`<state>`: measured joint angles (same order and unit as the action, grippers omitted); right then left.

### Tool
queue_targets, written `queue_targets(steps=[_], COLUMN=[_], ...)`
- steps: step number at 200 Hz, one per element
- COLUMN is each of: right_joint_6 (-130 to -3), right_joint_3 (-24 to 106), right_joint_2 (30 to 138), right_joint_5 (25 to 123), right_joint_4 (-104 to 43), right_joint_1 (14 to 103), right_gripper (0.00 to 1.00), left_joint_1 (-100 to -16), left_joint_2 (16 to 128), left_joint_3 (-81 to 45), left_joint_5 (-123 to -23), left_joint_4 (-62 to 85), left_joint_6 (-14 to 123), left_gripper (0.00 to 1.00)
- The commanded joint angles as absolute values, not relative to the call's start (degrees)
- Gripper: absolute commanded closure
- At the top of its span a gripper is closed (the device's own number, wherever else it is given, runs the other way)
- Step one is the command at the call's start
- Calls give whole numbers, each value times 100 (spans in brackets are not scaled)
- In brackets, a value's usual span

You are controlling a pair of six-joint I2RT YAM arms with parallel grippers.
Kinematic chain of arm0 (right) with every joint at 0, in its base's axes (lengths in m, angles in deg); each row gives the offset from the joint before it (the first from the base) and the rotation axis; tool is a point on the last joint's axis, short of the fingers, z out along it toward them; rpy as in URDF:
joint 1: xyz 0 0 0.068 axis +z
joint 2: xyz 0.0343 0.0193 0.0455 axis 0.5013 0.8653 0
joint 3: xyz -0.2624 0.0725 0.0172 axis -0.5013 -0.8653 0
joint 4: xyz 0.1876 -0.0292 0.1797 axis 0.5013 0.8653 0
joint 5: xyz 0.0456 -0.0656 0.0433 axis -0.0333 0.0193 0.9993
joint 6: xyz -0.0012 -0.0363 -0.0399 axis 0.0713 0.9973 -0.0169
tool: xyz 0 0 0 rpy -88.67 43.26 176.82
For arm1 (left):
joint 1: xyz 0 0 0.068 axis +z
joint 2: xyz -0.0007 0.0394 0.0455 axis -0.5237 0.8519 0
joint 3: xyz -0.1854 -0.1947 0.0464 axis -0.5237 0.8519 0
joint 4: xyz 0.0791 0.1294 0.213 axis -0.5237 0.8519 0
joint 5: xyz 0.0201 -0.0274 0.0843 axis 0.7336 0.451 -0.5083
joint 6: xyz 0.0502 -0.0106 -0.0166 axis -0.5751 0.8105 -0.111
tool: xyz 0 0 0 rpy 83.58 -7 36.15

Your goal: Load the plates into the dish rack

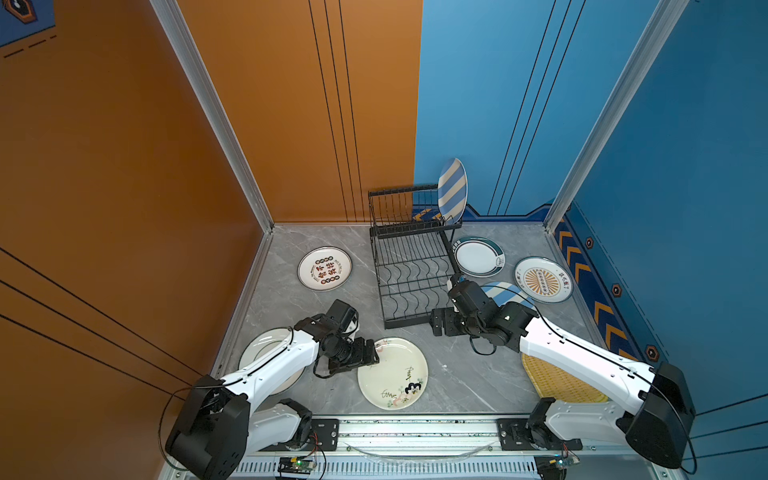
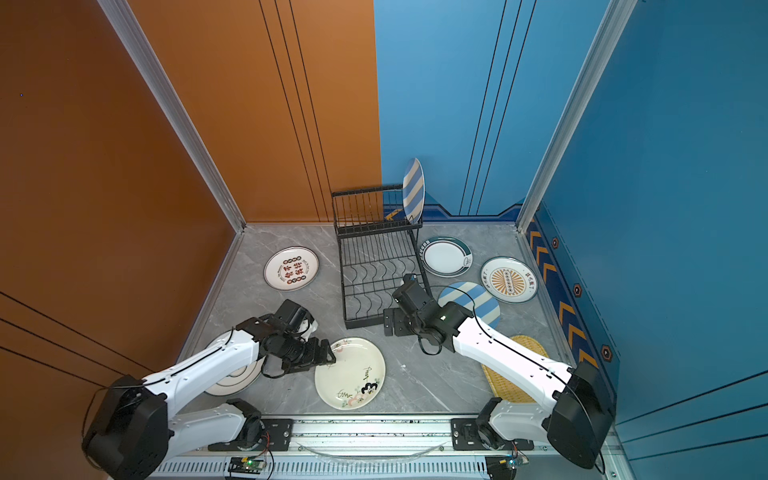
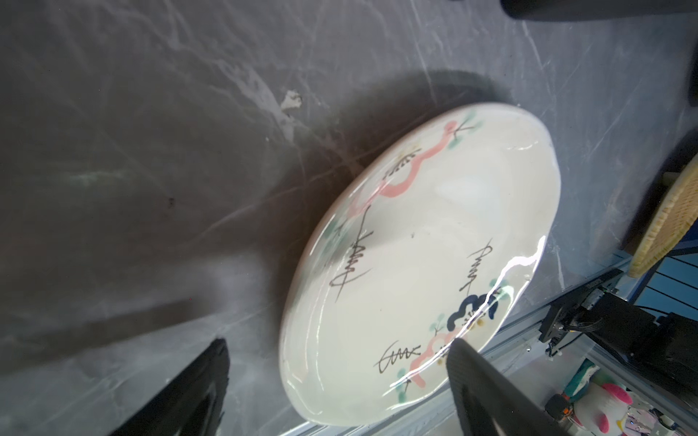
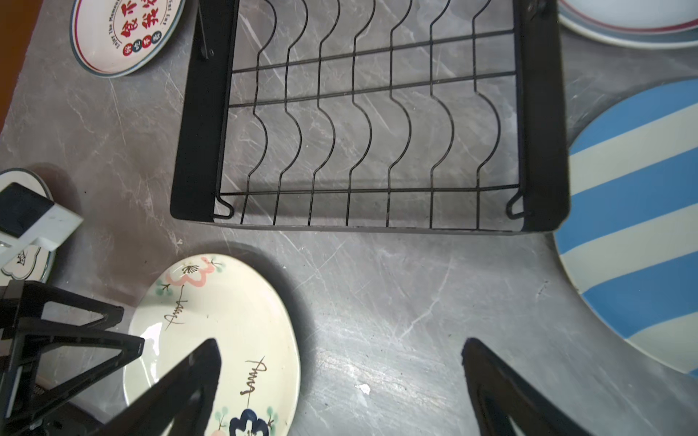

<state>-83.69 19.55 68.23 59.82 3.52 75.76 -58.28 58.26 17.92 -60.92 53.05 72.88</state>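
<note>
Grey marble-look table [image 1: 457, 374], glossy and veined, is pretty well littered with plates. The black wire rack [image 4: 204, 113] is set mid-table towards the back, with a tall barred tier behind and a flat grid of wavy wires in front. An upright striped plate [image 1: 452, 191], blue and cream, is stood on edge at the right end of the tall tier. Every other plate is laid flat on the table.

The left gripper [image 1: 376, 353] is parked at the left rim of the floral plate [image 1: 395, 374], a shiny cream round one with pink, green and navy brushwork. Its jaws are spread with the rim between them, one finger over the plate and one off it. Contact can't be made out.

The right gripper [image 4: 340, 341] is spread wide over bare table just in front of the rack's near end, with nothing gripped.

Clutter-wise:
- The flat striped plate [image 2: 482, 301], just right of the rack, is half covered by the right arm.
- The woven plate [image 1: 552, 382], yellow and rounded-square, is mostly hidden under that arm too.
- The teal-rimmed plate [image 1: 478, 257] is tucked just beside the rack's right side.
- The sunburst plate [image 1: 542, 279] is further right, near the blue wall.
- The red-lettered plate [image 1: 325, 269] is off to the rack's left.
- A white plate [image 1: 262, 343] is largely buried under the left arm.
- A tiny white fleck [image 4: 362, 388] is seen on the table right of the floral plate.
</note>
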Motion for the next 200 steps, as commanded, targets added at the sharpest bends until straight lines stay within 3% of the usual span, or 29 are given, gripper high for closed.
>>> queue_targets(steps=[1,14,102,154,200], right_joint_6=[-8539,-8571,-8618,-8565,-8505], right_joint_3=[1702,1537,833,669,625], right_joint_2=[6466,6329,5948,5779,5738], right_joint_5=[6305,6432,7908,8181,8304], right_joint_4=[97,-19,-308,-390,-425], right_joint_1=[7579,7526,6753,6388,6309], right_gripper=[0,0,0,0,0], left_joint_1=[-5863,-5860,-5927,-5935,-6077], left_joint_2=[5744,5650,5376,5426,5449], left_joint_3=[1956,2111,2987,3280,3455], left_joint_5=[-6187,-6141,-5718,-5576,-5562], left_joint_4=[5308,5148,3797,3417,3205], left_joint_6=[7395,7482,7911,7981,8044], left_gripper=[15,21,37,47,64])
